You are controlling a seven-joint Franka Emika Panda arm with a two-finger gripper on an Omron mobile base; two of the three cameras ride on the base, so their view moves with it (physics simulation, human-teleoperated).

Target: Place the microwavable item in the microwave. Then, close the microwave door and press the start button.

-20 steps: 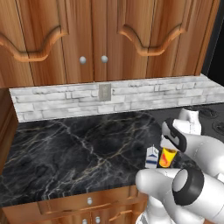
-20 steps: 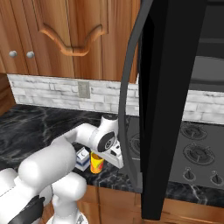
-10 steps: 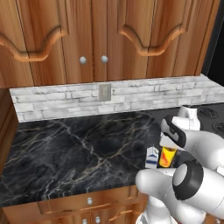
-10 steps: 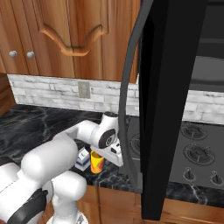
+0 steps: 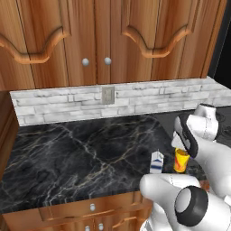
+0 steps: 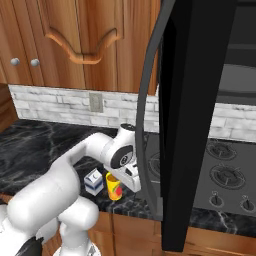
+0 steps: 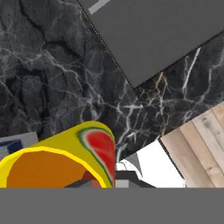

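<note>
The yellow cup [image 6: 114, 186] is tilted just above the black counter [image 5: 81, 158] beside the milk carton [image 5: 156, 162], the gripper [image 6: 119, 187] closed on it, nothing yet moved into the microwave [image 6: 235, 75], whose door [image 6: 192, 125] hangs open.

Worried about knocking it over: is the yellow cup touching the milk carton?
Apart: the left base view shows dark counter between the yellow cup and milk carton.

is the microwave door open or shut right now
Open. The microwave door stands swung out toward the camera, edge-on, exposing the grey interior behind it.
</note>
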